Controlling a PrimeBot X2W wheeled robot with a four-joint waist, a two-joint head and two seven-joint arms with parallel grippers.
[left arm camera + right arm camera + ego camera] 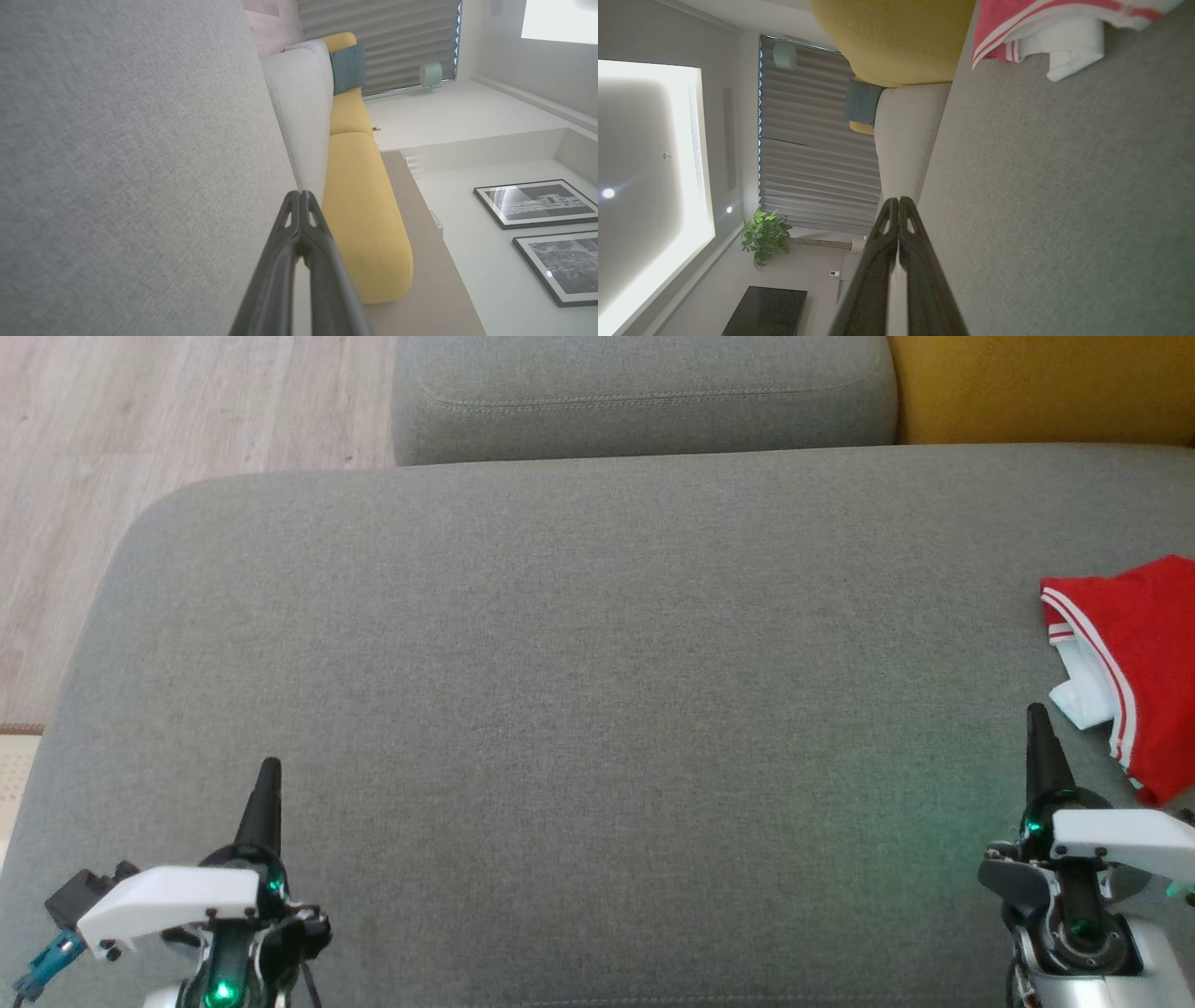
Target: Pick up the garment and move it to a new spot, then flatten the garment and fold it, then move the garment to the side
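One red garment (1144, 653) on one grey cushion (560, 663); left gripper (268, 770), right gripper (1035, 717): both fingers clenched, empty

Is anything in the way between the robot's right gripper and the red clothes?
No, nothing visible. The shut right gripper sits close to the red garment, and only bare grey sofa cushion lies between them.

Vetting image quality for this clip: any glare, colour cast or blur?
Head view: even light, green glow on the grey cushion near the right gripper. Right wrist view: ceiling light panel blown out white. Left wrist view: bright panel clipped too.
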